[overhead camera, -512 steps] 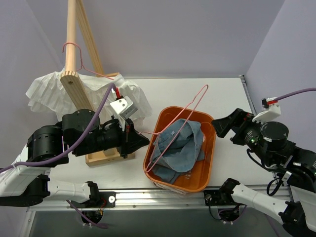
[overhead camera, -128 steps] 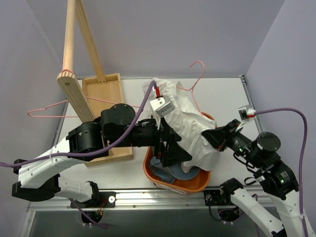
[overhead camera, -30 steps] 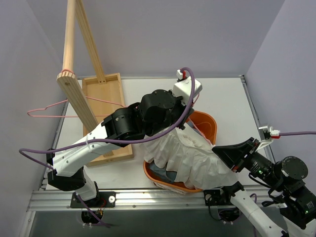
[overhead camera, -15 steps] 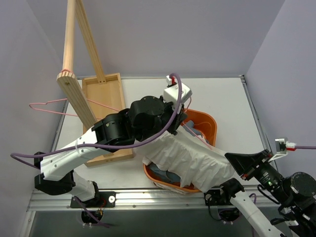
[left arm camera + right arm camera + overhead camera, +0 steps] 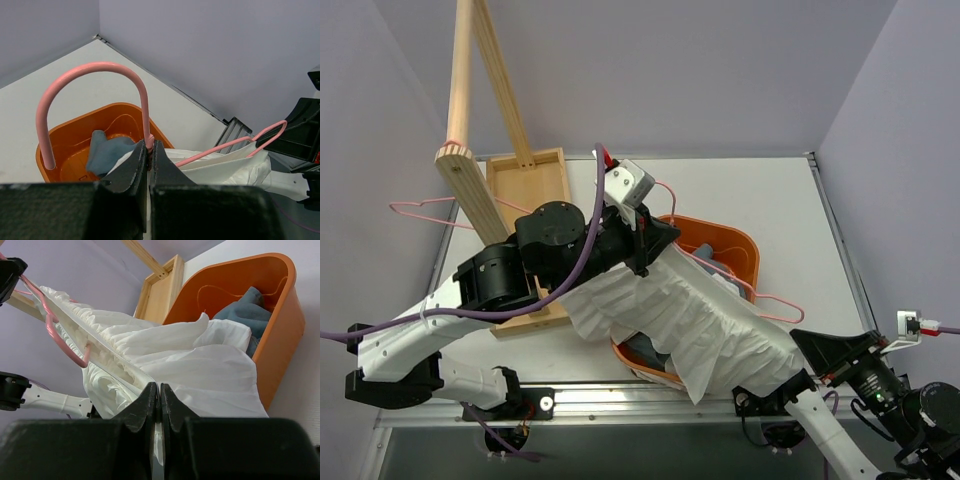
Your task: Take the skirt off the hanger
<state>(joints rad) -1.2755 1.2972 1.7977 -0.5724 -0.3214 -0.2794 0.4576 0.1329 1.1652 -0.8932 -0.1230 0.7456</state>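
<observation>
The white gathered skirt (image 5: 690,320) hangs stretched in the air between my two grippers, above the orange basket (image 5: 732,243). My left gripper (image 5: 665,236) is shut on the neck of the pink hanger (image 5: 95,67), just below its hook. One hanger arm (image 5: 760,296) lies bare along the skirt's top edge. My right gripper (image 5: 800,347) is shut on the skirt's far end at the lower right. In the right wrist view my gripper (image 5: 159,388) pinches the skirt (image 5: 200,365), and the hanger (image 5: 55,325) runs along the waistband. In the left wrist view my gripper (image 5: 149,146) clamps the wire over the skirt (image 5: 225,167).
Blue cloth (image 5: 107,150) lies in the basket (image 5: 280,315). A wooden rack post (image 5: 470,190) and wooden tray (image 5: 525,185) stand at the left, with a second pink hanger (image 5: 420,210) hung on the rack. Pale lavender walls close in on both sides.
My left gripper has swung farther away with the hanger. My right gripper has pulled back to the lower right, stretching the skirt, and one hanger arm has come bare.
</observation>
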